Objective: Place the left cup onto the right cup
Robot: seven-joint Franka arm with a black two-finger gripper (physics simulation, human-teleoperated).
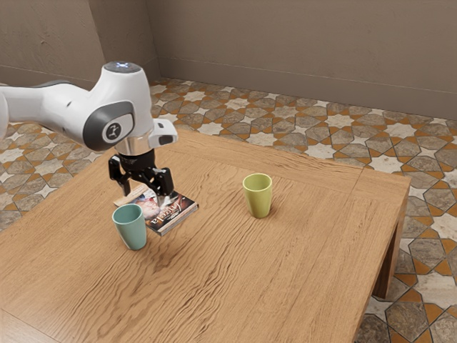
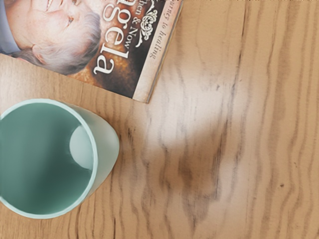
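A teal cup (image 1: 131, 226) stands upright on the wooden table (image 1: 285, 271), toward the exterior view's left. A green cup (image 1: 257, 194) stands upright farther to the exterior view's right. My gripper (image 1: 151, 193) hangs open above the book, a little behind and above the teal cup, with nothing between its fingers. In the wrist view I look down into the teal cup (image 2: 47, 157), which sits beside the book's corner.
A book (image 1: 163, 208) with a portrait cover lies flat just behind the teal cup; its cover (image 2: 94, 42) shows in the wrist view. Bare wood stretches between the two cups. The table's edge runs along the exterior view's right, over a tiled floor.
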